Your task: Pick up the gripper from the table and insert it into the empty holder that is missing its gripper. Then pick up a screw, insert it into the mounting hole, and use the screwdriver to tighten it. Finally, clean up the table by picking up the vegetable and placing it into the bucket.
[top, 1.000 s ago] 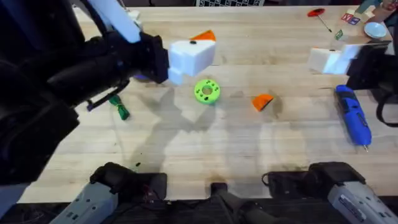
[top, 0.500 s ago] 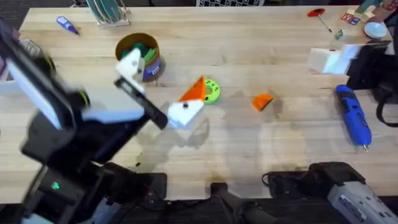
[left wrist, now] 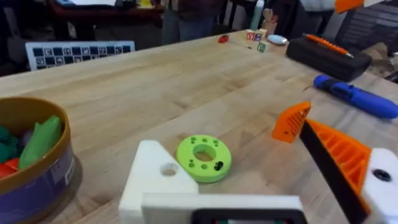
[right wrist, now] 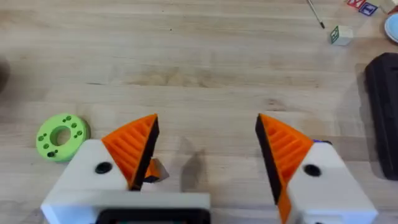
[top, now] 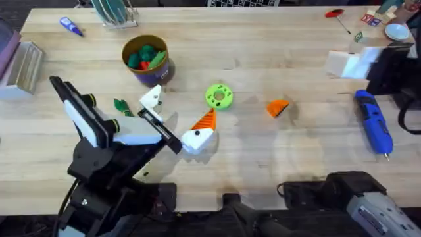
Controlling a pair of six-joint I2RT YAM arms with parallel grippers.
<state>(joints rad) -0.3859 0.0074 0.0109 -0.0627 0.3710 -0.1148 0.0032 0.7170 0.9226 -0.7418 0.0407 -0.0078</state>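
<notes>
The loose orange gripper (top: pixel 277 107) lies on the table right of centre, and it also shows past my left fingertip as an orange wedge (left wrist: pixel 291 122). My left gripper (top: pixel 179 110) hangs low and open. One side of it is the bare white holder (top: pixel 152 99) (left wrist: pixel 158 177), and the other finger carries an orange pad (left wrist: pixel 339 152). The blue screwdriver (top: pixel 373 122) (left wrist: pixel 354 96) lies at the right. The dark-green vegetable (top: pixel 122 106) rests beside the left arm. The bucket (top: pixel 156 71) (left wrist: pixel 43 183) holds toy pieces. My right gripper (top: pixel 352 64) (right wrist: pixel 208 155) stands open at the far right.
A bright green ring (top: pixel 219 96) (left wrist: pixel 204 158) (right wrist: pixel 61 135) lies mid-table to the right of my left gripper and the bucket. A small blue tool (top: pixel 71 26) and a rack (top: pixel 113 12) sit at the back left. A red-handled tool (top: pixel 338 16) and small blocks (top: pixel 370 20) are at the back right.
My left arm has swung down from close under the camera to the front left, its gripper dropping low toward the table's front. The right arm and the loose things have stayed put.
</notes>
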